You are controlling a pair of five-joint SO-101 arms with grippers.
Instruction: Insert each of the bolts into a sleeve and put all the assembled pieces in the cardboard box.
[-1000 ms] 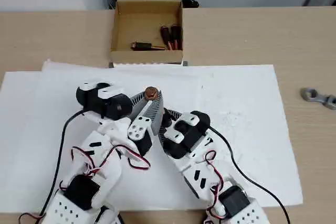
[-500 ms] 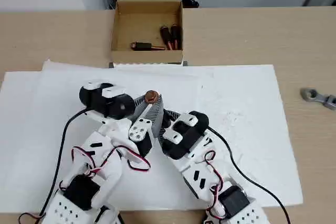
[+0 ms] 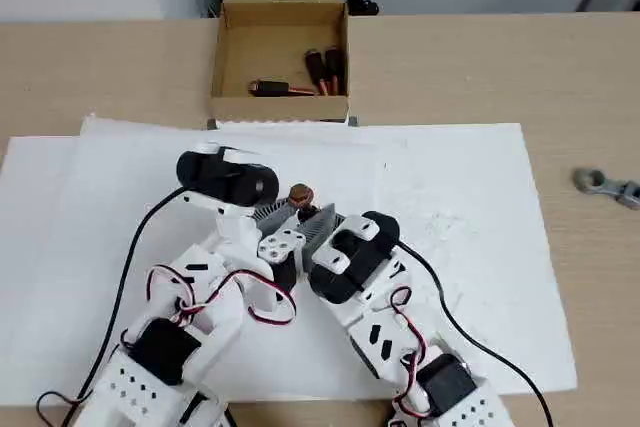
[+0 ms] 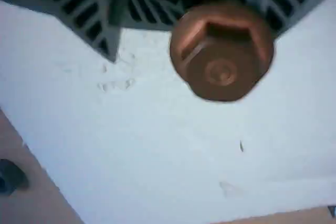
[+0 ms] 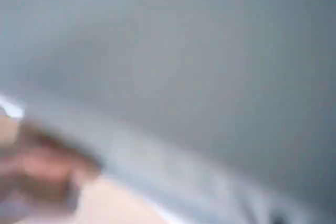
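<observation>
Bolt (image 3: 299,194) sits clenched in right jaws over white paper (image 3: 470,247), well short of cardboard box (image 3: 280,107).

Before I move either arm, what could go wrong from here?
1. The left gripper and right gripper both crowd the bolt over the white paper. The right one grips it, but pulling either away might drop it.
2. The two stand so close that a swing could make them collide.
3. The cardboard box already holds pieces on one side, and a release there may land on them.
</observation>
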